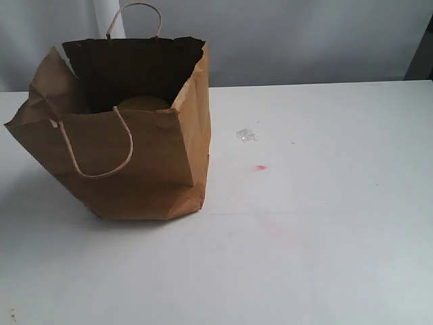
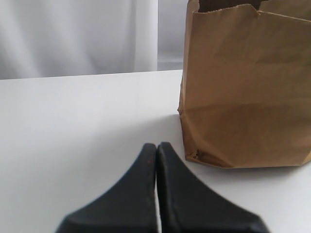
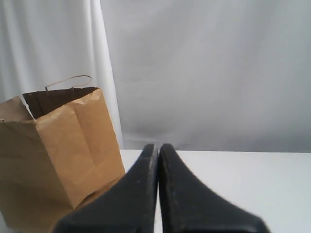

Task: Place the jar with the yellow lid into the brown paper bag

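Observation:
The brown paper bag stands upright on the left of the white table, mouth open and interior dark. Inside it shows the round mustard-yellow lid of the yellow-lidded jar; the jar's body is hidden by the bag wall. Neither arm appears in the exterior view. In the left wrist view my left gripper is shut with nothing in it, low over the table, the bag a short way beyond it. In the right wrist view my right gripper is shut and empty, with the bag off to one side.
A small clear scrap and a red mark lie on the white table right of the bag. Pale curtains hang behind the table. The bag's cord handles loop loosely at front and back.

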Available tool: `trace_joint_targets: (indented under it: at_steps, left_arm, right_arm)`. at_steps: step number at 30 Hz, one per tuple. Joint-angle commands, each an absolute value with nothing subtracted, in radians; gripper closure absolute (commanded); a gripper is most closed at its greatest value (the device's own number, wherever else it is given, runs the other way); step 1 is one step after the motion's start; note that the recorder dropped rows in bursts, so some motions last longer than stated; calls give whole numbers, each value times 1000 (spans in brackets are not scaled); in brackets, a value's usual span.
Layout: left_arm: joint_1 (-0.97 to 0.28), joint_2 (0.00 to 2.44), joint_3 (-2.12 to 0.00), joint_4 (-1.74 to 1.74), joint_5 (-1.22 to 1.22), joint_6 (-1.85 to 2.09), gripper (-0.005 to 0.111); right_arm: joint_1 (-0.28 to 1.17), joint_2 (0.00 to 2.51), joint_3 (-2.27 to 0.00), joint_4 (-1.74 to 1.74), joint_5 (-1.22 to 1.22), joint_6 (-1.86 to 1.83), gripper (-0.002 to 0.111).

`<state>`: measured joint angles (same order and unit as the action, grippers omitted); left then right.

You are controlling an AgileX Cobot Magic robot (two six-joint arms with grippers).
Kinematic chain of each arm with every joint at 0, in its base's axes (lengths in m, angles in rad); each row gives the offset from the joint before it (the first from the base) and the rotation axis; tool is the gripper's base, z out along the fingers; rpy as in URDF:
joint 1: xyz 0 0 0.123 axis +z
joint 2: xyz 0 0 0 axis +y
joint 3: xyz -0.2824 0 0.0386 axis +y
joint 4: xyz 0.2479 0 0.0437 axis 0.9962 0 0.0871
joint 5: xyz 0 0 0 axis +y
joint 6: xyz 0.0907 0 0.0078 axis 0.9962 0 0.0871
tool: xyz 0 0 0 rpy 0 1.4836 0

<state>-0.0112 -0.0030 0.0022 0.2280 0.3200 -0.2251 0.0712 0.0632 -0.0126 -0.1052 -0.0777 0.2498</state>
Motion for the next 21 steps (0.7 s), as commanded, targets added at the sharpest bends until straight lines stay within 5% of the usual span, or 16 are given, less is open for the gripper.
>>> trace_joint_targets:
  at_steps: [1, 21]
  left_arm:
    - [-16, 0, 0, 224, 311, -229, 106]
    - [-16, 0, 0, 224, 311, -229, 106]
  right_arm:
    - [68, 54, 0, -120, -67, 240, 108]
    - [68, 54, 0, -120, -40, 240, 108]
